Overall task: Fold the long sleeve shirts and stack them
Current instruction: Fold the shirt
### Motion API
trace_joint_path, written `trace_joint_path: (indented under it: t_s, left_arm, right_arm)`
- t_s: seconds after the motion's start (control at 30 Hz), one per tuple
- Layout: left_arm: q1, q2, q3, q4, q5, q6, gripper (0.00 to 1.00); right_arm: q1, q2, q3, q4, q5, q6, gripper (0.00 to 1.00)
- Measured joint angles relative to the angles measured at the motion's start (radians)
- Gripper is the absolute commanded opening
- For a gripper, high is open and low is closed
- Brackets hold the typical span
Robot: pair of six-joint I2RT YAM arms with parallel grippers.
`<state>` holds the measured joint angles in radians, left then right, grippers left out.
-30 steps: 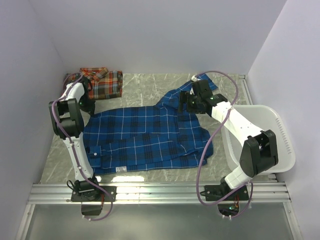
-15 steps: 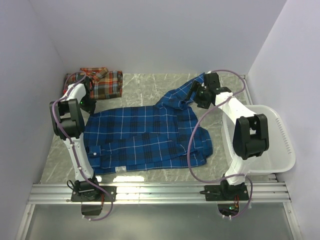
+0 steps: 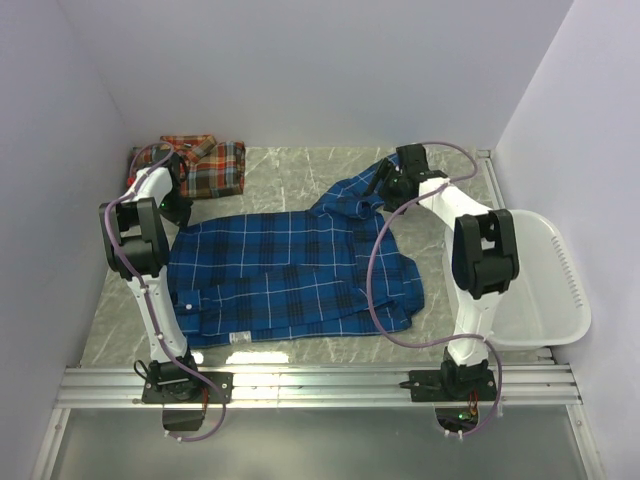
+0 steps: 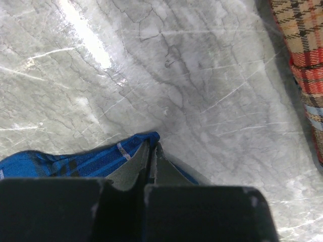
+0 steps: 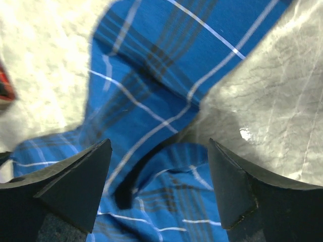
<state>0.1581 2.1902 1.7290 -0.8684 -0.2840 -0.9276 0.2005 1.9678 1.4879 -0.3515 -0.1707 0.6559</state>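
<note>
The blue plaid shirt [image 3: 300, 270] lies spread on the marble table, one sleeve [image 3: 365, 188] running to the far right. My left gripper [image 3: 178, 212] is shut on the shirt's far left corner [image 4: 136, 146], low on the table. My right gripper [image 3: 392, 188] is open and empty, just above the far-right sleeve [image 5: 166, 75], which fills the right wrist view. The red-orange plaid shirt [image 3: 205, 165] lies folded at the far left corner; its edge shows in the left wrist view [image 4: 303, 60].
A white plastic basket [image 3: 545, 290] stands at the right edge of the table. Grey walls close in the far, left and right sides. A metal rail [image 3: 320, 385] runs along the near edge by the arm bases.
My right arm has moved a little toward the far side, over the sleeve. The left arm and the shirt body have stayed put.
</note>
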Motion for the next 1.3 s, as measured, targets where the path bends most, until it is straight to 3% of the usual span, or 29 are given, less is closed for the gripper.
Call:
trace_joint_path:
  t_s: [0.13, 0.5, 0.93, 1.2, 1.3]
  left_arm:
    - [-0.002, 0.0, 0.0, 0.0, -0.003, 0.003, 0.0]
    - [-0.002, -0.003, -0.003, 0.008, -0.002, 0.024, 0.0]
    - [-0.002, -0.003, -0.003, 0.008, -0.002, 0.026, 0.0]
    - [-0.002, -0.003, -0.003, 0.008, -0.002, 0.026, 0.01]
    - [-0.002, -0.003, -0.003, 0.008, -0.002, 0.026, 0.0]
  right_arm:
    - [0.0, 0.027, -0.001, -0.012, -0.006, -0.042, 0.73]
    - [-0.007, -0.011, -0.091, 0.003, -0.029, -0.197, 0.74]
    - [-0.033, -0.12, -0.117, 0.028, -0.074, -0.5, 0.72]
    - [-0.037, -0.019, -0.055, -0.016, -0.121, -0.624, 0.53]
    - [-0.038, 0.023, -0.032, -0.032, -0.139, -0.652, 0.52]
